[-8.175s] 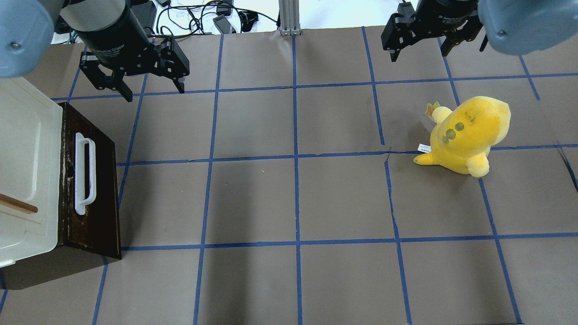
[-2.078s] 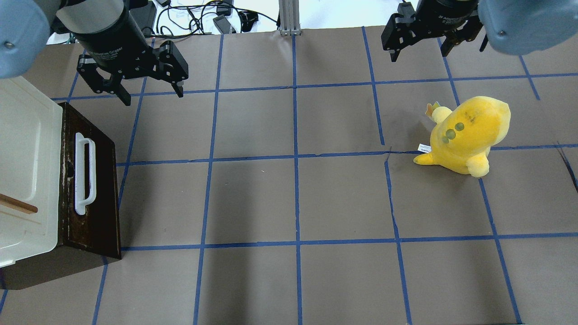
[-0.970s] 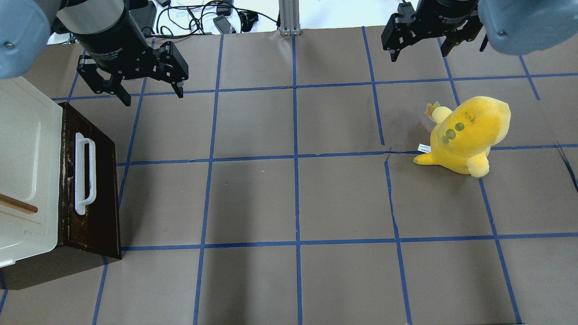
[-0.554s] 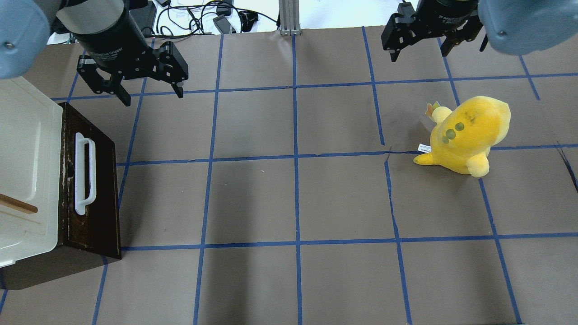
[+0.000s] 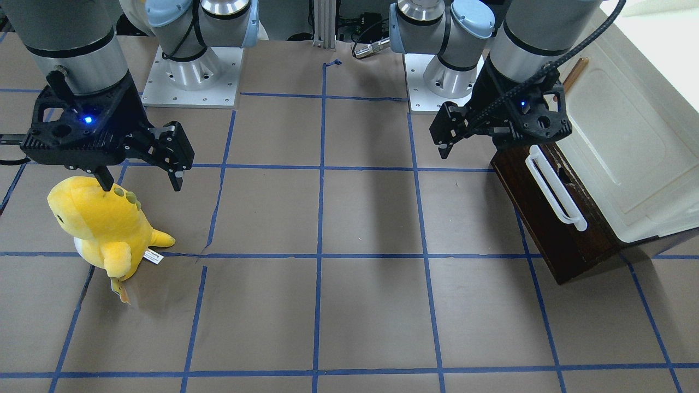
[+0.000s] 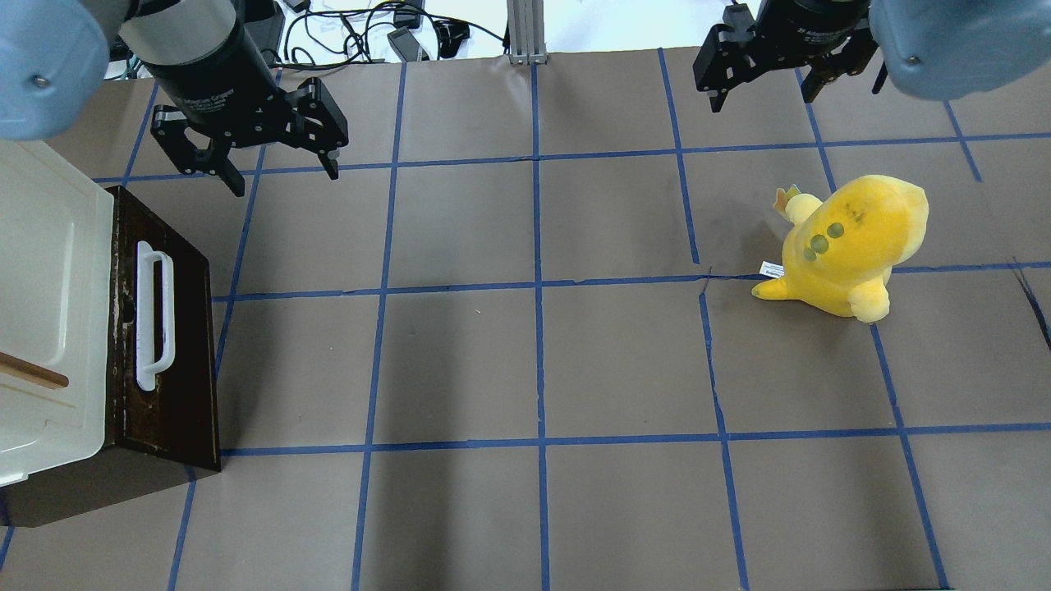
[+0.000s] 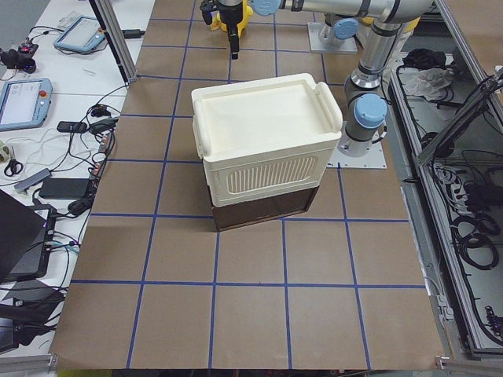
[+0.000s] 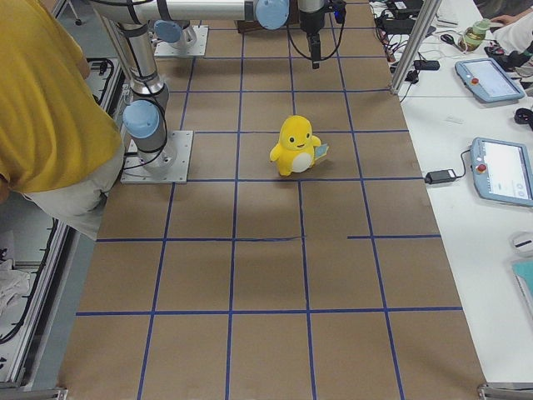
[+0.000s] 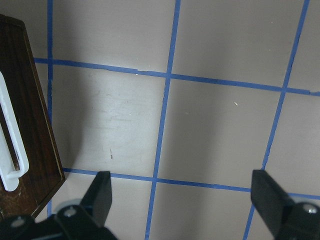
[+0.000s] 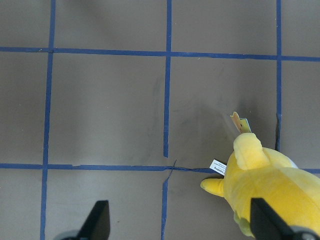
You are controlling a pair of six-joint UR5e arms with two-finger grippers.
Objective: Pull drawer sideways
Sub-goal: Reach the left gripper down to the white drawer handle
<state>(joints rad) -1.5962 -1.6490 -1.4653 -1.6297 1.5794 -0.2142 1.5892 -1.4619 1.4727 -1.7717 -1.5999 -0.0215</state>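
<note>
Drawer point(image 6: 187, 361): you are seeing it sitting under the cream cabinet point(image 6: 49, 271), on the left.
Left gripper point(image 6: 285, 176): hovering released, jaws wide, near the drawer's far corner, touching nothing.
Right gripper point(image 6: 759, 98): hovering released, far right, beyond the plush point(image 6: 850, 246).

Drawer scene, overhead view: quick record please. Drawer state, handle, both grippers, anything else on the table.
drawer: dark brown front, looks closed, under the cream cabinet
handle: white bar, nothing touching it
left gripper: open, empty, above the table, apart from the handle
right gripper: open, empty, at the end away from the drawer
other: yellow plush toy on the table, near the right gripper
</note>
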